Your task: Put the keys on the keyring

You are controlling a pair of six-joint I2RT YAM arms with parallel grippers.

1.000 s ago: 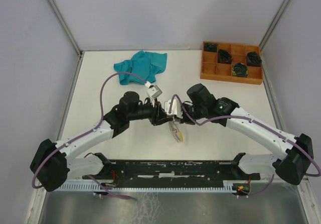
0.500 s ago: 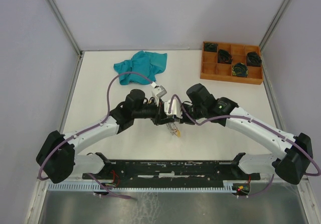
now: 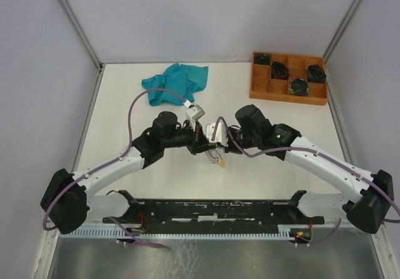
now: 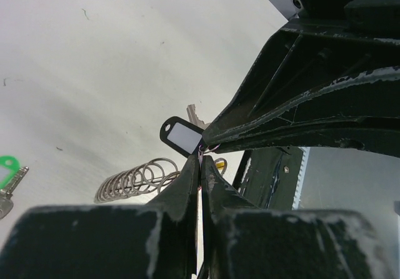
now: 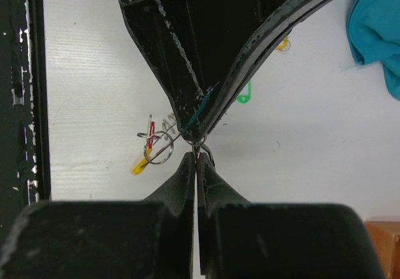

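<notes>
My two grippers meet tip to tip above the middle of the table. The right gripper is shut on the keyring's thin wire. The keyring hangs below, its yellow sleeve beside a small ring and a red tag. The left gripper is shut on thin metal at the same spot, right by a black-tagged key. A row of small rings shows beneath it. A green-tagged key and an orange-yellow tag are also on the keyring.
A teal cloth is bunched at the back of the table. An orange compartment tray holding dark coiled bundles stands at the back right. A black rail runs along the near edge between the arm bases.
The left gripper has closed from part open to shut at the right gripper's tips. The hanging keyring has risen a little. The right gripper stayed shut.
</notes>
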